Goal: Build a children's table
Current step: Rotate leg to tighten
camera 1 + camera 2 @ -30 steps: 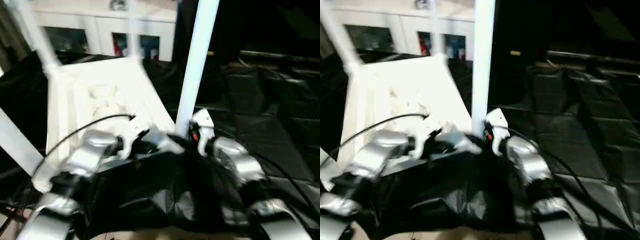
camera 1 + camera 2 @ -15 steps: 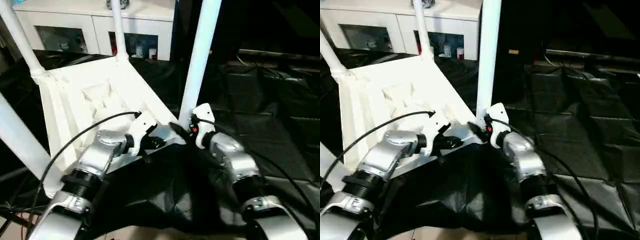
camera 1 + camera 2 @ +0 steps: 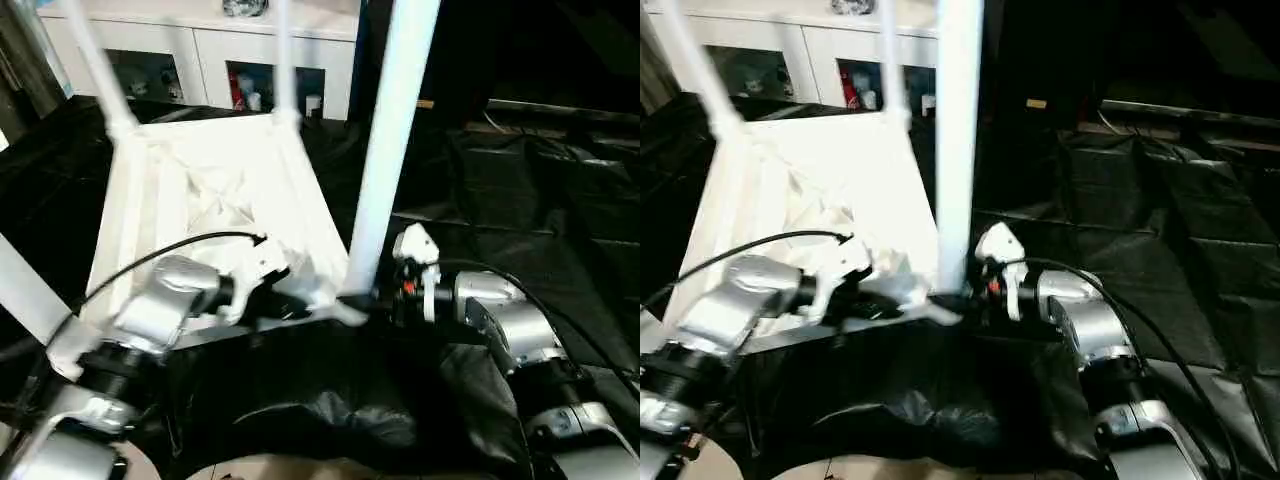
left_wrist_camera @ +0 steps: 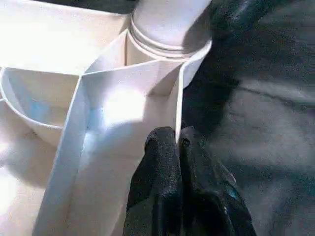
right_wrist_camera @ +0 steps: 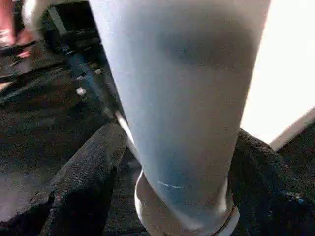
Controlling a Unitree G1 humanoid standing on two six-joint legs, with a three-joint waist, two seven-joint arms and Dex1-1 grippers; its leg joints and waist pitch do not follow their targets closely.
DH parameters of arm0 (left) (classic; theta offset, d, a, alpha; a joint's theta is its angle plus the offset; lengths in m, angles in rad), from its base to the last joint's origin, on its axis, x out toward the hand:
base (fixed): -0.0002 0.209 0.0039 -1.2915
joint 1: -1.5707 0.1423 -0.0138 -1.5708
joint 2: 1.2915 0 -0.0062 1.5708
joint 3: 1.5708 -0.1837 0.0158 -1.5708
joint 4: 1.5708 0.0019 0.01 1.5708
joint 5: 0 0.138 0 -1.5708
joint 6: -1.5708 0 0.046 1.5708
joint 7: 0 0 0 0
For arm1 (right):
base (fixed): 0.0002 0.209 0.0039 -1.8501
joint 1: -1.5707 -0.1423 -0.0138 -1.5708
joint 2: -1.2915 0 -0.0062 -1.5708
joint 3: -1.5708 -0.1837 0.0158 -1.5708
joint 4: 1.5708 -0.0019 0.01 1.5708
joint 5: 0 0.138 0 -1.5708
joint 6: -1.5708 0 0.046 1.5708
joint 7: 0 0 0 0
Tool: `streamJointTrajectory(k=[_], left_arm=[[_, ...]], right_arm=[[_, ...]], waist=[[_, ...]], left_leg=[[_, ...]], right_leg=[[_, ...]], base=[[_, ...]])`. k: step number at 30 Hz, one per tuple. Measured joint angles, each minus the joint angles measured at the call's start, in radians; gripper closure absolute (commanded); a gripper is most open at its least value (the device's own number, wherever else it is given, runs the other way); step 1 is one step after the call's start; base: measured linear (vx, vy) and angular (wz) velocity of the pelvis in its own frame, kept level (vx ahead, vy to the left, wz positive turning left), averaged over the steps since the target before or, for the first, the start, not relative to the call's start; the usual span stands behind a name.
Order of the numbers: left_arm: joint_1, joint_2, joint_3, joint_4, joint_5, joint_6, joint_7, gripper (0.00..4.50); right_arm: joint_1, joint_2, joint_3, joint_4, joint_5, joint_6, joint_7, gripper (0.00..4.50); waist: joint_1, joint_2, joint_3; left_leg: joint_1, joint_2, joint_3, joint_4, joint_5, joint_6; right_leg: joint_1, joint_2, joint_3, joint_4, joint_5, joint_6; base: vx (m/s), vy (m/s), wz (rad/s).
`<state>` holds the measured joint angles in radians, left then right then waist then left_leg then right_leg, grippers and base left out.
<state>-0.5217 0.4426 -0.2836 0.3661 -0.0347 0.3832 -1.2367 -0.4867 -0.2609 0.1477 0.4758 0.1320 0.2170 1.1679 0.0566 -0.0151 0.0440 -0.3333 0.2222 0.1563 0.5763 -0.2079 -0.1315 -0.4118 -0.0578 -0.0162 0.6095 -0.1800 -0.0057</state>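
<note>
1. Black plastic sheeting [image 3: 560, 250] covers the floor, with a white cabinet [image 3: 215, 50] with glass doors standing at the back.
2. On the sheeting lies the white tabletop [image 3: 215, 205], turned ribbed underside up and tilted, its near edge just ahead of the two silver forearms.
3. Four white legs rise from its corners: two far legs [image 3: 95, 65] by the cabinet, a near left leg [image 3: 25, 290] slanting off the picture's edge, and a near right leg [image 3: 395, 130] standing tall between the grippers.
4. Left gripper [image 4: 178, 140] sits at the near right corner of the tabletop; its black fingers [image 4: 157, 167] are pressed together, and their tips meet the thin outer wall there, just below the leg's socket. Whether the wall is pinched between them I cannot tell.
5. Right gripper [image 5: 177, 162] straddles the near right leg low down, by its flared collar; its fingers [image 5: 83, 182] stand on either side of the tube. Whether they press the tube or stand loose I cannot tell.
</note>
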Motion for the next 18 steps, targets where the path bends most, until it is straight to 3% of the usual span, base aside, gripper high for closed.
streamJointTrajectory(k=[3,10,18], left_arm=[[0.001,0.013,-0.006,0.000,-0.005,-0.008,-0.026,4.50],[0.002,0.025,-0.008,0.000,-0.010,-0.009,-0.048,4.50],[0.003,-0.011,0.005,0.011,-0.001,-0.006,0.020,4.50]], right_arm=[[0.003,-0.006,0.011,-0.003,0.013,0.005,0.012,1.56],[0.006,-0.005,0.018,-0.010,0.012,-0.001,0.012,2.22],[0.025,0.021,-0.009,-0.013,-0.003,-0.024,-0.070,2.40]], waist=[[0.003,0.000,0.000],[0.003,0.000,0.000],[0.005,-0.001,0.000]], left_leg=[[0.000,0.000,0.000,0.000,0.000,0.000],[0.000,0.000,0.000,0.000,0.000,0.000],[0.001,0.000,0.000,0.001,0.000,0.000]], right_leg=[[0.000,0.000,0.000,0.000,0.000,0.000],[0.000,0.000,0.000,0.000,-0.001,0.000],[0.002,0.000,0.000,0.001,-0.001,0.000]], base=[[0.000,0.000,0.00],[0.000,0.000,0.00],[0.000,0.000,0.00]])
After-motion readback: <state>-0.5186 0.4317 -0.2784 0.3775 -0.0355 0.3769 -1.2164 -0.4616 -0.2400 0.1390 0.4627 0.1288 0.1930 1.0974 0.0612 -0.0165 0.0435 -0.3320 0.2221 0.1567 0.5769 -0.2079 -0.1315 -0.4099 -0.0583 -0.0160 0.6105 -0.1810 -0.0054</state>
